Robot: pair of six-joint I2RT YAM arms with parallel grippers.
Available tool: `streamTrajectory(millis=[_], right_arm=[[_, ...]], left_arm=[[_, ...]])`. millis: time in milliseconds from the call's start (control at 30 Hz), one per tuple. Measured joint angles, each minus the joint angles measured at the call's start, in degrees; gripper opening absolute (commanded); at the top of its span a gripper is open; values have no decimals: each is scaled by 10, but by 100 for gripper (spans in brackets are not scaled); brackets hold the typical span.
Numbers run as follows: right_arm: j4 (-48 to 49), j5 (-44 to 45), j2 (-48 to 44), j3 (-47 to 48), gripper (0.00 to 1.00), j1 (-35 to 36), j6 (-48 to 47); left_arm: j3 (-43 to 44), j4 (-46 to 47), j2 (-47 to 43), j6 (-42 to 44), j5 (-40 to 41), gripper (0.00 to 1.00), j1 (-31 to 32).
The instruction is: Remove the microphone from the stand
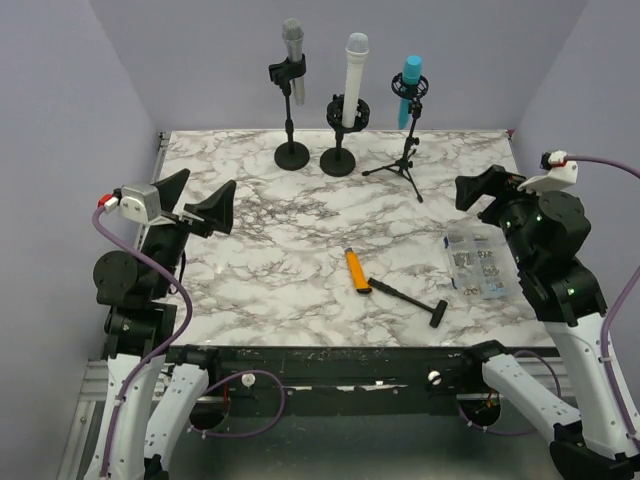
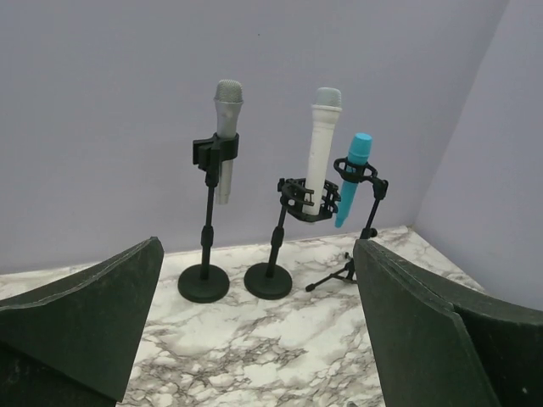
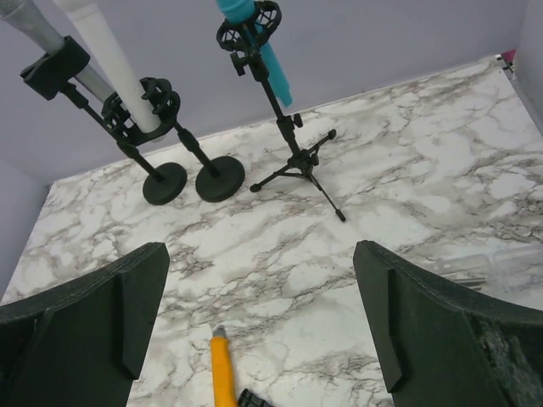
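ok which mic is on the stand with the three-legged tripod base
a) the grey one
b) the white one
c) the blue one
c, the blue microphone is held at the top of the tripod stand, whose legs splay out on the table.

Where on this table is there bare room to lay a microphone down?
Bare marble spans the centre and left, between the left tool, the stand bases and the orange cutter. Crowded: the back row above those bases, and front right around the hammer and parts box.
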State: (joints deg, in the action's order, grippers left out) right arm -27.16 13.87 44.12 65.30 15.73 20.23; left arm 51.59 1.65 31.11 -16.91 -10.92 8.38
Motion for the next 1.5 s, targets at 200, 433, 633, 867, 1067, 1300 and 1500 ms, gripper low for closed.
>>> streamTrajectory(millis=[200,433,633,867,1067,1300,1500], right_arm=[[0,-11,9,-8,100,0,10],[0,-31,37,-21,100,0,23],[1,-62,60,-39,100,0,29],[7,-109,57,-67,100,0,46],[18,-157,54,-68,100,0,54],[34,-213,45,-68,100,0,62],[34,-240,39,-67,100,0,69]], left_arm=[[1,0,30,-4,-3,99,0],[22,-11,107,-22,-51,99,0],[43,-22,171,-43,-90,99,0],[51,-19,245,-82,-132,99,0],[41,57,342,-120,-152,99,0],[4,278,485,-149,-141,99,0],[136,400,673,-152,-113,93,0]])
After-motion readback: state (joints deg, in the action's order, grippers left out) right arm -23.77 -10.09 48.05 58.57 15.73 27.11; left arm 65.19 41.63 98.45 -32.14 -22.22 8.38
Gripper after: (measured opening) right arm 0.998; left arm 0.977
